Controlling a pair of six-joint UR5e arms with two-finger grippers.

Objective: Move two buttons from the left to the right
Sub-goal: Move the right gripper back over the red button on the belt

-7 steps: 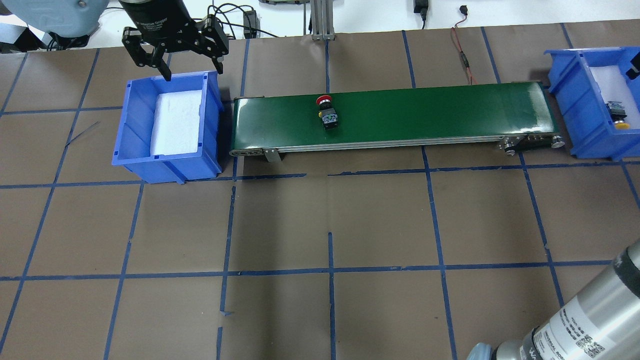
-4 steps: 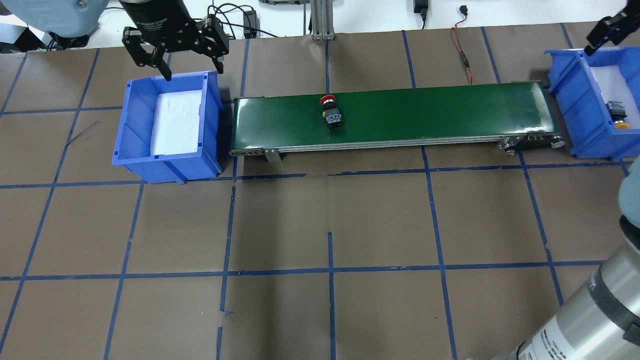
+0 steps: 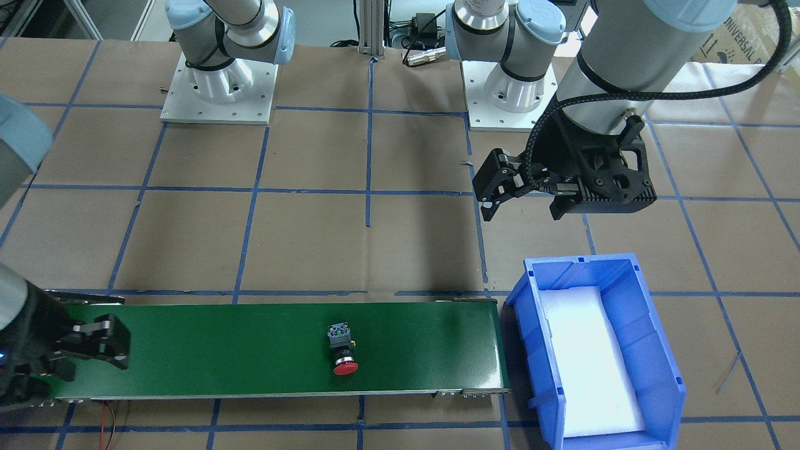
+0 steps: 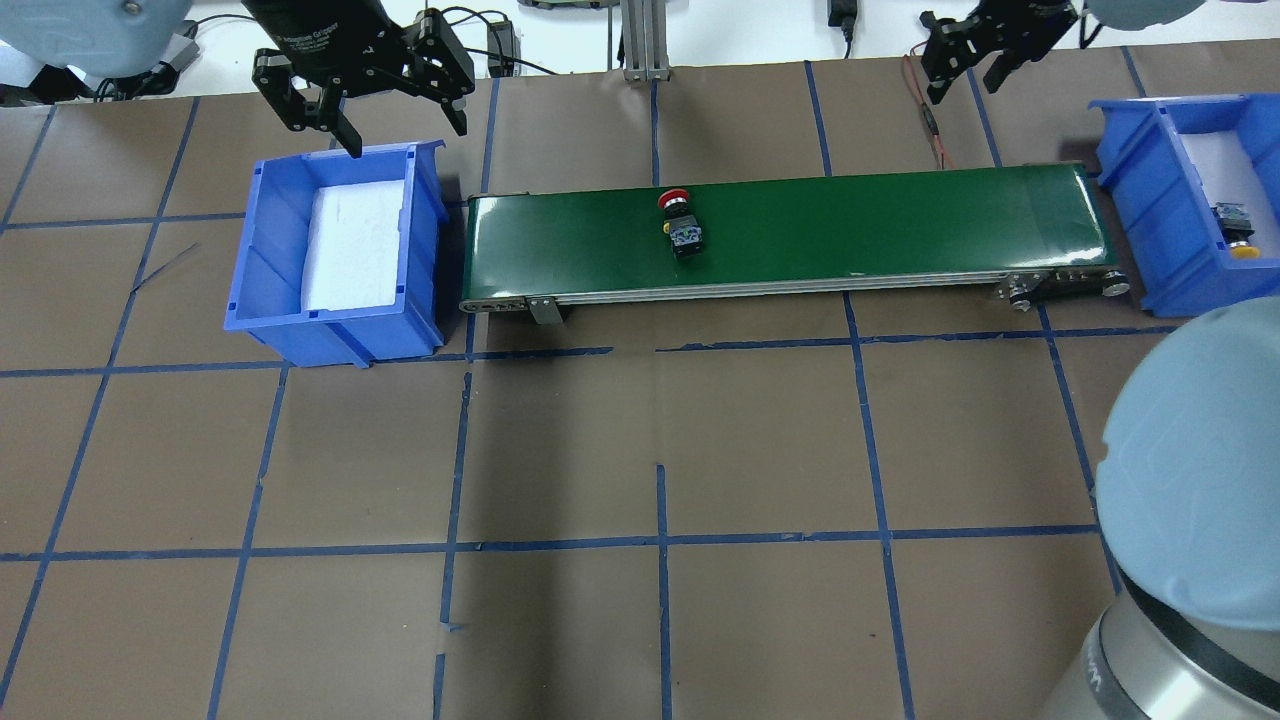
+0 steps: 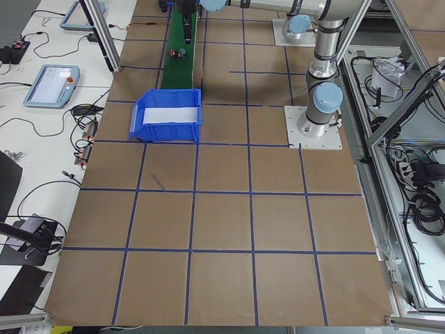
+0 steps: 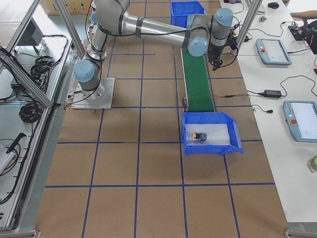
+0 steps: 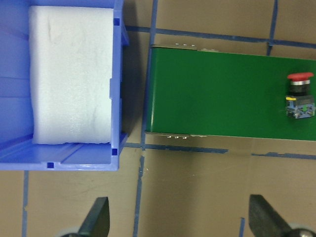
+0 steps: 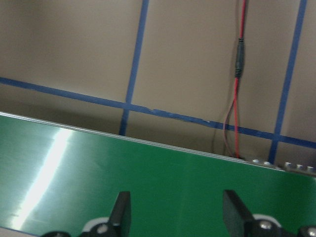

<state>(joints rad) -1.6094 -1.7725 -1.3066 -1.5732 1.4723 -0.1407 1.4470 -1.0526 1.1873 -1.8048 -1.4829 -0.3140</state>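
Note:
The red button [image 4: 682, 222] lies on its side on the green conveyor belt [image 4: 850, 230], left of the middle; it also shows in the front view [image 3: 342, 351] and the left wrist view [image 7: 299, 96]. The yellow button [image 4: 1236, 232] lies in the right blue bin [image 4: 1150, 200], also seen from the right [image 6: 199, 136]. My left gripper [image 4: 405, 135] is open and empty high above the gap between the belt and the left blue bin [image 4: 245, 250], which holds only white foam. My right gripper [image 4: 965, 85] is open and empty, above the belt's right half [image 8: 177, 217].
A red cable [image 4: 925, 110] lies on the table behind the belt's right end. An aluminium post [image 4: 640, 40] stands behind the belt's left half. My right arm's elbow [image 4: 1190, 500] covers the overhead view's lower right corner.
The red button has ridden the belt a little to the right. My right gripper has swung from the right bin's far corner leftward to the belt's right half. The left gripper barely shifted.

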